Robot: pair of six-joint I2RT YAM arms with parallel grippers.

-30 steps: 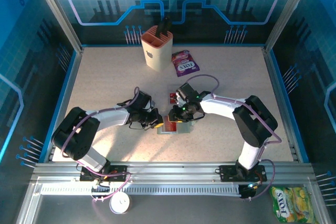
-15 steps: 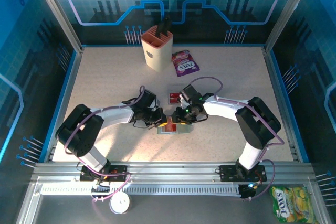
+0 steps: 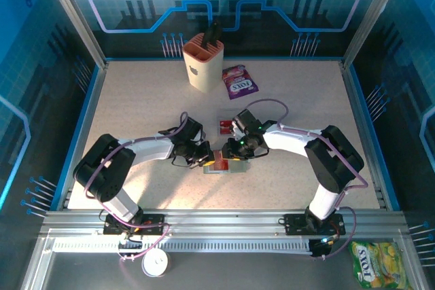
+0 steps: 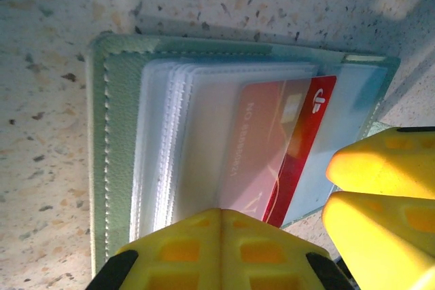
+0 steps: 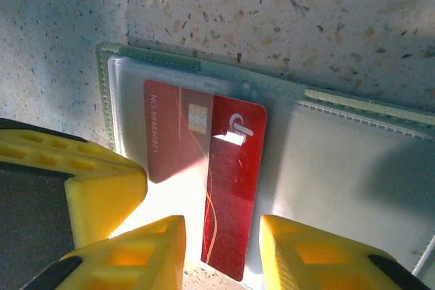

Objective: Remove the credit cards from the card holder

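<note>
Holder [image 3: 223,168]: it lies open and flat near the middle of the tabletop [image 3: 136,100], a little toward the near edge, between my two grippers. Its clear sleeves [image 4: 197,134] are fanned face up over the green cover.

Card [image 5: 231,188]: it is red, lies flat on the holder and is partly out of a sleeve. About half shows pale under the plastic; the other half is bare and bright.

Left gripper [image 4: 221,225]: my fingers are pressed together, with the tips set down on the sleeves at the holder's edge, just beside the card.

Right gripper [image 5: 221,232]: my fingers are spread, one on each side of the card's bare end, and the card sits in the gap. I cannot tell whether either fingertip touches it.

Loose card [image 3: 225,125]: a second red card lies on the tabletop just beyond the holder, toward the far edge, beside my right wrist.

Cup [image 3: 202,62]: it is beige and slotted, and stands upright near the far edge. A purple-and-white packet [image 3: 239,81] lies just right of it.
</note>
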